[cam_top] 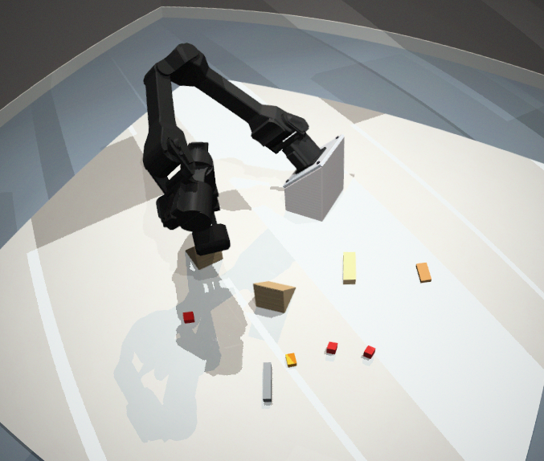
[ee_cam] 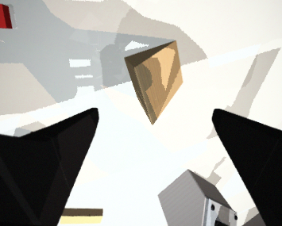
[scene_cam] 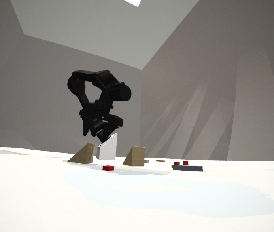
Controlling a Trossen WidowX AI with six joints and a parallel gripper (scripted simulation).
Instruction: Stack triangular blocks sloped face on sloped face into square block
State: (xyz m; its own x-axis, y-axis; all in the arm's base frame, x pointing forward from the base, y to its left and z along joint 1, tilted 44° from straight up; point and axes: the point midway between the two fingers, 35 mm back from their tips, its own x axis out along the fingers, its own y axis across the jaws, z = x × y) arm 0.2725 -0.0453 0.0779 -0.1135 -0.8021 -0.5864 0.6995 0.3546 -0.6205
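Step one, the pick-up, is the one in hand. The gripper (ee_cam: 154, 118) hangs over the nearer wooden triangular block (ee_cam: 156, 78) with its two black fingers spread wide and nothing between them. In the wrist view this block sits just ahead of the gripper, in line with the gap between the fingers, turned at a slant to them. It rests on the surface (ee_cam: 121, 158), and the gripper looks well above it, touching nothing.

The second wooden triangular block (cam_top: 273, 295) lies on the surface off to one side of the gripper, apart from the first. In the top view the gripper hides the upper part of the block under it, but most of the block shows.

A small red cube (cam_top: 188, 316) sits near the gripper. A grey bar (cam_top: 267, 381), an orange cube (cam_top: 290, 359), two more red cubes (cam_top: 331, 347), a pale yellow block (cam_top: 349, 267) and an orange block (cam_top: 423, 271) lie farther off.

I think the next move is to turn the wrist so the fingers line up with the block's two flat ends, then go straight down and close. The sloped face is a poor place to pinch, because the fingers could slip. Going down slowly should keep the block from being pushed.
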